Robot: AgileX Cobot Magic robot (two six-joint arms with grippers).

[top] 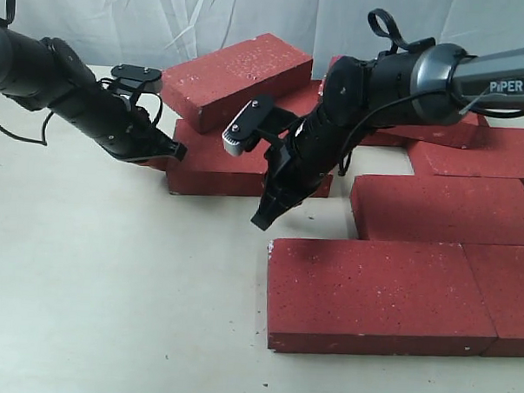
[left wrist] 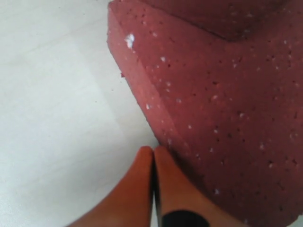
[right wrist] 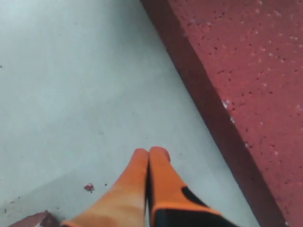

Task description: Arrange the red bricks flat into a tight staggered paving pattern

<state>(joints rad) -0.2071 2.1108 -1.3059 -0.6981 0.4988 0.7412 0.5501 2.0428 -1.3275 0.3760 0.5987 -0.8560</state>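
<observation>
Several red bricks lie on the pale table [top: 110,286]. Two sit end to end in front [top: 379,297], [top: 510,294], one lies behind them [top: 444,209], and more lie at the back right [top: 490,154]. One brick [top: 237,78] rests tilted on top of a flat brick [top: 237,171]. My left gripper [top: 175,149] is shut and empty, its tips [left wrist: 152,150] against that flat brick's [left wrist: 222,118] left end at table level. My right gripper [top: 263,221] is shut and empty. It hangs over bare table [right wrist: 150,152], apart from a brick's long edge [right wrist: 255,71].
A white curtain [top: 122,16] hangs behind the table. A small red chip [right wrist: 89,187] lies on the table near the right fingers, and another brick's corner [right wrist: 33,221] shows at the edge of the right wrist view. Bare table stretches at the front left.
</observation>
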